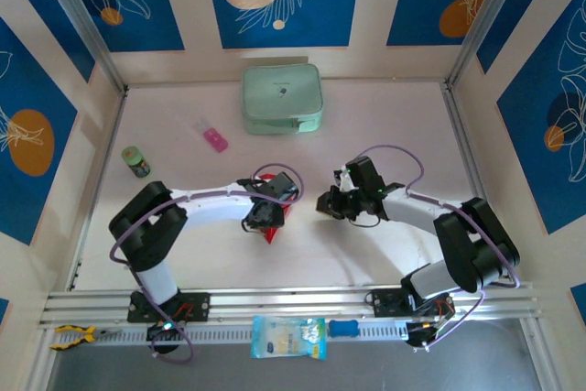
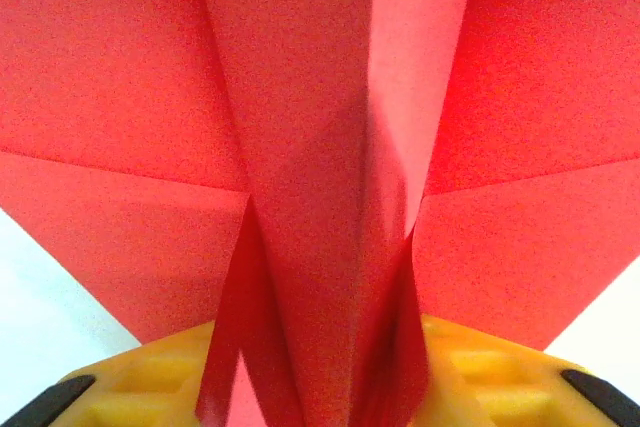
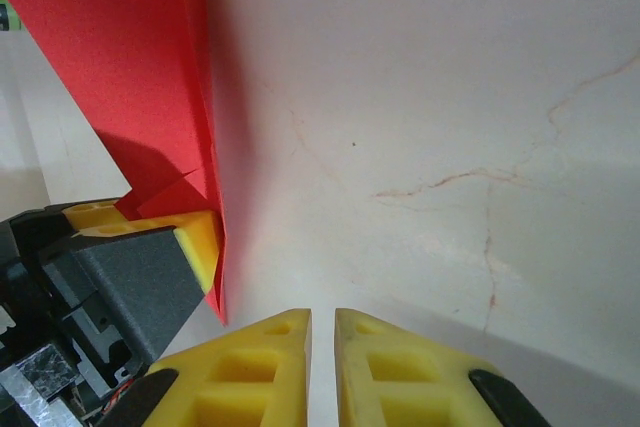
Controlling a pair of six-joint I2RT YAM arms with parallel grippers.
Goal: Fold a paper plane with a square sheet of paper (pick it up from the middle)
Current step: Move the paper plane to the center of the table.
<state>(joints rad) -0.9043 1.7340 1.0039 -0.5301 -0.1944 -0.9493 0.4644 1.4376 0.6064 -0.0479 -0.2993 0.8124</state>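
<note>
Folded bright red paper plane (image 2: pixel 330 147) sits over the pale table (image 1: pixel 394 135), its centre keel between the yellow fingers of the left gripper (image 2: pixel 320 352); I cannot tell if they pinch it. Right gripper (image 3: pixel 320 327) is slightly open, empty, nearby. Folding looks done; only release seems left

No writing can be read anywhere. The pale green case (image 1: pixel 281 98) carries a small dark mark and the blue-and-white packet (image 1: pixel 287 336) carries some print, both too small to make out.
</note>
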